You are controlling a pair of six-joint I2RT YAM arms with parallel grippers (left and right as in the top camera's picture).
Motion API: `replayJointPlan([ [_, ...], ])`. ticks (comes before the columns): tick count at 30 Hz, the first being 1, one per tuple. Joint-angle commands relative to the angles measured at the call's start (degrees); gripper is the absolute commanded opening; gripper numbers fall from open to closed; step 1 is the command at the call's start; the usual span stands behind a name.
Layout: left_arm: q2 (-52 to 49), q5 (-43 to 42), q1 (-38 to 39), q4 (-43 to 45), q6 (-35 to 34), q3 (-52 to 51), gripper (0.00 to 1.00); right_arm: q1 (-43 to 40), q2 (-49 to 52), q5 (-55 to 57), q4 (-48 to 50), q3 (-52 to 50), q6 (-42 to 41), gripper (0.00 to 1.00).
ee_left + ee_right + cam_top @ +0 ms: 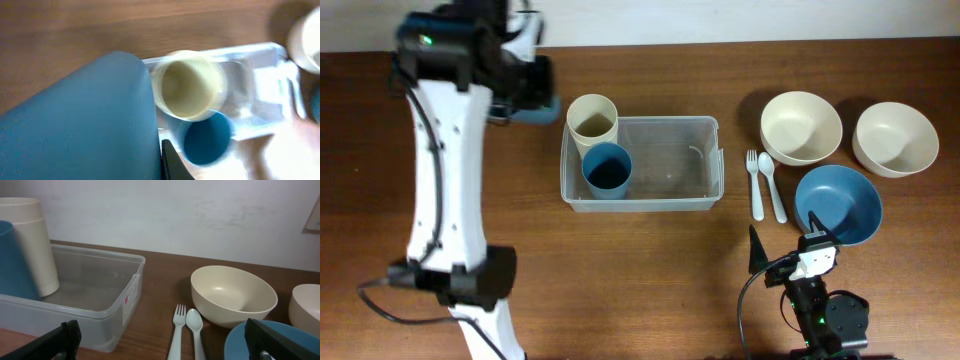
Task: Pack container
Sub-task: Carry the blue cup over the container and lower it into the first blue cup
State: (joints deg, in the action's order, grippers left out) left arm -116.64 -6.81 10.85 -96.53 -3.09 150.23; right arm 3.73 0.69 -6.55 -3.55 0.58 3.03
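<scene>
Left arm [440,170] runs up the left side of the table [650,270]; left gripper [528,92] sits at the rear, just left of the container [670,205]. Wrist view is blurred, with a blue shape [85,125] filling its lower left; that is a blue object, held in the jaws; cannot tell how far the jaws stand apart. The container is clear plastic and lies near table centre, long side across. Inside it, at the left end, a cream cup [592,120] stands upright in the rear corner, with a blue cup [607,170] upright just in front of it; the rest of the bin floor is bare. Just right of the container lie a white fork [753,180] and spoon [772,187], side by side. Further right: cream bowl [801,127], blue bowl [838,205] in front of it, second cream bowl [895,138] far right. Right gripper [162,330] is low at the front edge near the blue bowl, fingers spread wide, nothing between them.
</scene>
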Motion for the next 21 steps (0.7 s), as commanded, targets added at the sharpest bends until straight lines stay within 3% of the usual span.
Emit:
replayJointPlan([
  [1, 6.21, 3.67, 5.27, -0.17, 2.73, 1.31, 0.02, -0.37, -0.44, -0.15, -0.33, -0.26, -0.04, 0.99],
  [8, 12.83, 7.96, 14.69, -0.17, 2.75, -1.51, 0.02, -0.37, -0.44, -0.13, -0.33, -0.26, -0.04, 0.99],
  [21, 16.59, 10.23, 23.63, -0.11, 4.02, -22.82, 0.02, -0.37, -0.44, -0.15, -0.33, -0.26, -0.04, 0.98],
])
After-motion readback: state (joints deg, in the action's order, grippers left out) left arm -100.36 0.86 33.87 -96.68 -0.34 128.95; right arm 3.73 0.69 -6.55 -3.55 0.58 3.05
